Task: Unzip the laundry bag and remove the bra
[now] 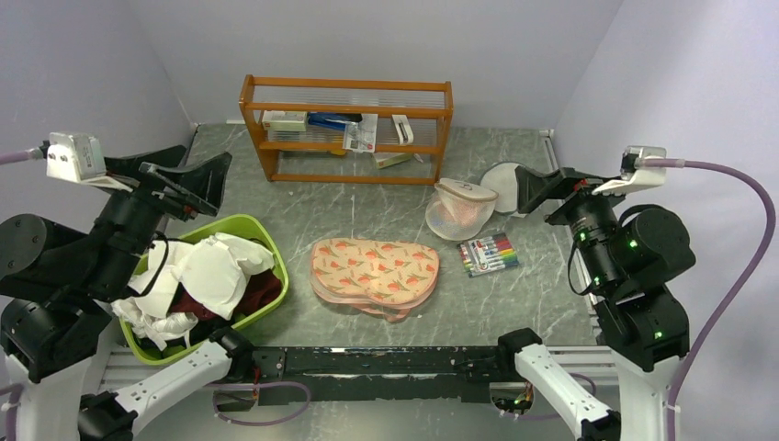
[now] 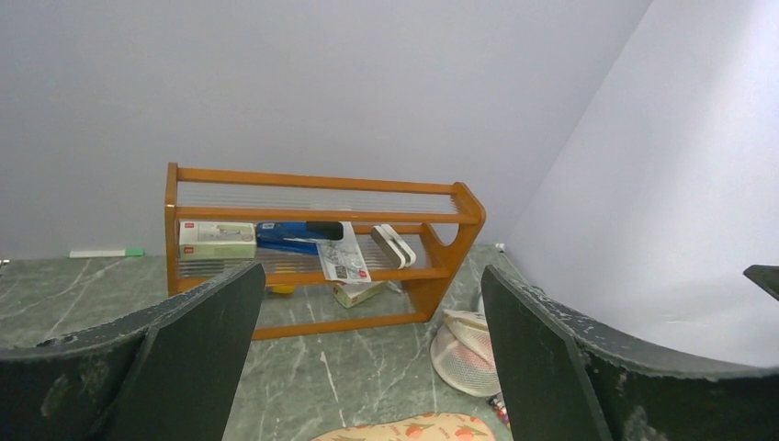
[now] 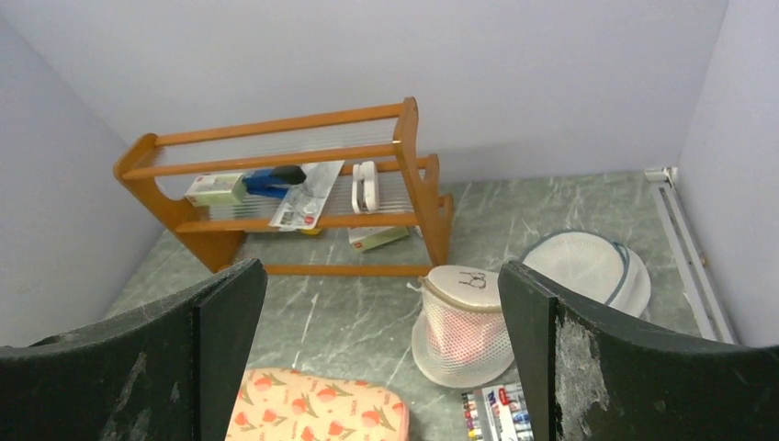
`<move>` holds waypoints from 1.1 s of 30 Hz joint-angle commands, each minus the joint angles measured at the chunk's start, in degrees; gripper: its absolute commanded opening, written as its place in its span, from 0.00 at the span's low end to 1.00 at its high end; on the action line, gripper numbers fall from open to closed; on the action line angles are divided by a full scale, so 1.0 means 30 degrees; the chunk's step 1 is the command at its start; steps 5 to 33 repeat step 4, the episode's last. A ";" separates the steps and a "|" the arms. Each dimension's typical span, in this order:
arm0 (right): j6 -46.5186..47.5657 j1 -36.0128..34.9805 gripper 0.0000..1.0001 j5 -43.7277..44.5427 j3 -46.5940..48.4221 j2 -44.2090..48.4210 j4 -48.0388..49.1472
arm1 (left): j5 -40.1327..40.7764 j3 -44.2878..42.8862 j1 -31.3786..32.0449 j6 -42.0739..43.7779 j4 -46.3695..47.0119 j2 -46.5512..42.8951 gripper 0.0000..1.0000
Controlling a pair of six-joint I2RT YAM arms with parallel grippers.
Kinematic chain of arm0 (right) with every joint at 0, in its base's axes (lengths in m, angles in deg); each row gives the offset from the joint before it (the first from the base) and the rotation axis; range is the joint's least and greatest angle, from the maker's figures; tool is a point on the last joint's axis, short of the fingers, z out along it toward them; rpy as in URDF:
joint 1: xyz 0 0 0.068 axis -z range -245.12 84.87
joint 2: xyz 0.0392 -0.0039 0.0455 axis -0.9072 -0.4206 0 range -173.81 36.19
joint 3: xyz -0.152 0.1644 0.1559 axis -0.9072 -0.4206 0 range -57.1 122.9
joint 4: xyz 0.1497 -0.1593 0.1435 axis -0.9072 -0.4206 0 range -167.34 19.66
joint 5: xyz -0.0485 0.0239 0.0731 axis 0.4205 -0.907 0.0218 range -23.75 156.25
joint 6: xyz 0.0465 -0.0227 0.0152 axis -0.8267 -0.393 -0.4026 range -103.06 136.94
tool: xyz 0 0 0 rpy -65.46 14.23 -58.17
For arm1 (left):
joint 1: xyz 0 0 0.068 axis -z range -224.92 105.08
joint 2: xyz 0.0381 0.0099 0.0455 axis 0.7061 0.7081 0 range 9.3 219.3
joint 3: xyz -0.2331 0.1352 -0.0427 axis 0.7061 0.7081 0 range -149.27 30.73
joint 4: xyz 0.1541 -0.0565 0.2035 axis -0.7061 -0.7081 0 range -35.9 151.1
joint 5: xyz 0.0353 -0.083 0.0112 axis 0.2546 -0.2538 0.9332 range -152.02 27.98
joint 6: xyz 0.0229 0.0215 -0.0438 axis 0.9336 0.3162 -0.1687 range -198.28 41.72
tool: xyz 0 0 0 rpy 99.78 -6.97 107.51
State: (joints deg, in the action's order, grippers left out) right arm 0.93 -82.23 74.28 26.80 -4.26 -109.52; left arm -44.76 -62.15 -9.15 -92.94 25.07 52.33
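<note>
Peach-pink laundry bag (image 1: 374, 274) lying flat, left end effector (image 1: 188, 184) and right end effector (image 1: 537, 191) raised, wide open, empty

The peach, flower-printed laundry bag (image 1: 374, 273) lies flat, closed, centred on the table (image 1: 367, 207).

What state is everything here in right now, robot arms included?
laundry bag, lying flat, lid down; zip too small to tell.
left end effector, open, empty, off the table.
right end effector, open, empty, off the table.
green basket, heaped with white and maroon laundry.
mesh dome bag, standing upright.
mesh disc, lying flat.
marker pack, lying flat.
wooden rack, upright, shelves holding small items.
</note>
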 commanded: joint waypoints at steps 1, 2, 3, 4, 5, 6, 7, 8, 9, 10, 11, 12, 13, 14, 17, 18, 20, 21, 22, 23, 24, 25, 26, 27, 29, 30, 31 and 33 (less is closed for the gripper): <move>-0.0055 0.0105 1.00 0.0173 0.0031 0.0128 -0.0690 | -0.0057 0.0196 -0.0116 -0.0361 -0.0543 -0.0271 0.99; -0.0025 0.0105 1.00 0.0056 -0.0062 0.0189 -0.0715 | -0.0055 0.0213 -0.0120 -0.0389 -0.0571 -0.0282 1.00; 0.0043 0.0091 1.00 -0.0029 -0.0074 0.0237 -0.0733 | -0.0081 0.0200 -0.0120 -0.0425 -0.0585 -0.0254 1.00; 0.0013 0.0089 1.00 -0.0054 -0.0115 0.0368 -0.0669 | -0.0143 0.0221 -0.0117 -0.0470 -0.0587 -0.0272 1.00; 0.0013 0.0089 1.00 -0.0054 -0.0115 0.0368 -0.0669 | -0.0143 0.0221 -0.0117 -0.0470 -0.0587 -0.0272 1.00; 0.0013 0.0089 1.00 -0.0054 -0.0115 0.0368 -0.0669 | -0.0143 0.0221 -0.0117 -0.0470 -0.0587 -0.0272 1.00; 0.0013 0.0089 1.00 -0.0054 -0.0115 0.0368 -0.0669 | -0.0143 0.0221 -0.0117 -0.0470 -0.0587 -0.0272 1.00; 0.0013 0.0089 1.00 -0.0054 -0.0115 0.0368 -0.0669 | -0.0143 0.0221 -0.0117 -0.0470 -0.0587 -0.0272 1.00; 0.0013 0.0089 1.00 -0.0054 -0.0115 0.0368 -0.0669 | -0.0143 0.0221 -0.0117 -0.0470 -0.0587 -0.0272 1.00; 0.0013 0.0089 1.00 -0.0054 -0.0115 0.0368 -0.0669 | -0.0143 0.0221 -0.0117 -0.0470 -0.0587 -0.0272 1.00; 0.0013 0.0089 1.00 -0.0054 -0.0115 0.0368 -0.0669 | -0.0143 0.0221 -0.0117 -0.0470 -0.0587 -0.0272 1.00; 0.0013 0.0089 1.00 -0.0054 -0.0115 0.0368 -0.0669 | -0.0143 0.0221 -0.0117 -0.0470 -0.0587 -0.0272 1.00; 0.0013 0.0089 1.00 -0.0054 -0.0115 0.0368 -0.0669 | -0.0143 0.0221 -0.0117 -0.0470 -0.0587 -0.0272 1.00; 0.0013 0.0089 1.00 -0.0054 -0.0115 0.0368 -0.0669 | -0.0143 0.0221 -0.0117 -0.0470 -0.0587 -0.0272 1.00; 0.0013 0.0089 1.00 -0.0054 -0.0115 0.0368 -0.0669 | -0.0143 0.0221 -0.0117 -0.0470 -0.0587 -0.0272 1.00; 0.0013 0.0089 1.00 -0.0054 -0.0115 0.0368 -0.0669 | -0.0143 0.0221 -0.0117 -0.0470 -0.0587 -0.0272 1.00; 0.0013 0.0089 1.00 -0.0054 -0.0115 0.0368 -0.0669 | -0.0143 0.0221 -0.0117 -0.0470 -0.0587 -0.0272 1.00; 0.0013 0.0089 1.00 -0.0054 -0.0115 0.0368 -0.0669 | -0.0143 0.0221 -0.0117 -0.0470 -0.0587 -0.0272 1.00; 0.0013 0.0089 1.00 -0.0054 -0.0115 0.0368 -0.0669 | -0.0143 0.0221 -0.0117 -0.0470 -0.0587 -0.0272 1.00; 0.0013 0.0089 1.00 -0.0054 -0.0115 0.0368 -0.0669 | -0.0143 0.0221 -0.0117 -0.0470 -0.0587 -0.0272 1.00; 0.0013 0.0089 1.00 -0.0054 -0.0115 0.0368 -0.0669 | -0.0143 0.0221 -0.0117 -0.0470 -0.0587 -0.0272 1.00; 0.0013 0.0089 1.00 -0.0054 -0.0115 0.0368 -0.0669 | -0.0143 0.0221 -0.0117 -0.0470 -0.0587 -0.0272 1.00; 0.0013 0.0089 1.00 -0.0054 -0.0115 0.0368 -0.0669 | -0.0143 0.0221 -0.0117 -0.0470 -0.0587 -0.0272 1.00; 0.0013 0.0089 1.00 -0.0054 -0.0115 0.0368 -0.0669 | -0.0143 0.0221 -0.0117 -0.0470 -0.0587 -0.0272 1.00; 0.0013 0.0089 1.00 -0.0054 -0.0115 0.0368 -0.0669 | -0.0143 0.0221 -0.0117 -0.0470 -0.0587 -0.0272 1.00; 0.0013 0.0089 1.00 -0.0054 -0.0115 0.0368 -0.0669 | -0.0143 0.0221 -0.0117 -0.0470 -0.0587 -0.0272 1.00; 0.0013 0.0089 1.00 -0.0054 -0.0115 0.0368 -0.0669 | -0.0143 0.0221 -0.0117 -0.0470 -0.0587 -0.0272 1.00; 0.0013 0.0089 1.00 -0.0054 -0.0115 0.0368 -0.0669 | -0.0143 0.0221 -0.0117 -0.0470 -0.0587 -0.0272 1.00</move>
